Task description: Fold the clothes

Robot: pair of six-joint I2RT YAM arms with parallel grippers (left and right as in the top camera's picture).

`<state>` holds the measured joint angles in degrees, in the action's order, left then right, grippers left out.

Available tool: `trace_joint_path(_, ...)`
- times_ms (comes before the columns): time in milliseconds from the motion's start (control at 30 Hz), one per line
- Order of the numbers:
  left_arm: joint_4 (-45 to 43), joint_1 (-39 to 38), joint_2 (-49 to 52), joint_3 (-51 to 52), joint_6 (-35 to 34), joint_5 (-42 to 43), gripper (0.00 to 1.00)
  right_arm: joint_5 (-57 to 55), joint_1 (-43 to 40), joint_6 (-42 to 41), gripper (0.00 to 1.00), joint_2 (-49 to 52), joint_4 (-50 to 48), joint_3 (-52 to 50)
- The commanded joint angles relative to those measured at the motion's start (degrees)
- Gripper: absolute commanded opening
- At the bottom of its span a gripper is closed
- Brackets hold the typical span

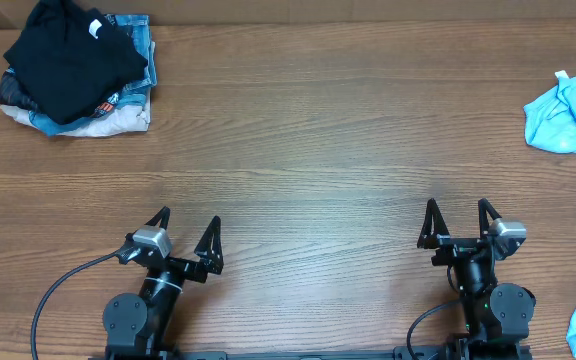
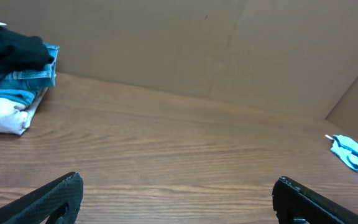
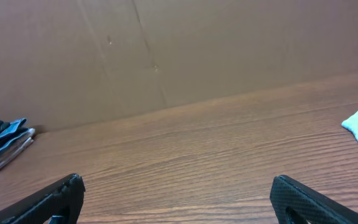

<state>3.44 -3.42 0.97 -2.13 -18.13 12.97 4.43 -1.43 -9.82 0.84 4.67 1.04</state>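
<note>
Black T-shirt sat atop the clothes pile at the far left corner of the wooden table, left gripper and right gripper both spread wide, empty, well apart from it.

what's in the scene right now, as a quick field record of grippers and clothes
left gripper: open, empty, near edge of table
right gripper: open, empty, near edge of table
black t-shirt: on top of clothes stack, white tag showing
clothes stack: far left corner
light blue cloth: crumpled, right edge
table: brown wood
</note>
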Motion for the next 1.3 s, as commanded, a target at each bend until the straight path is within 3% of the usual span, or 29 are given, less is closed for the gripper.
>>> trace_joint_path(0, -1.07, -0.5, -0.79, 1.88, -1.33, -1.64, 1.0, -0.52, 0.24, -0.17, 1.0, -0.68, -0.24, -0.59)
trace_joint_path(400, 0.98, -2.01, -0.79, 1.86, -1.4, -11.61, 1.0, -0.52, 0.24, -0.2, 1.0, -0.68, -0.24, -0.59)
trace_joint_path(733, 0.98, -1.79, -0.79, 1.86, 5.57, -11.5, 1.0, -0.52, 0.24, -0.17, 1.0, -0.68, -0.24, -0.59)
trace_joint_path(1267, 0.94, 0.13, -0.76, 1.86, 5.95, -11.5, 1.0, -0.52, 0.24, -0.17, 1.0, -0.68, -0.24, -0.59)
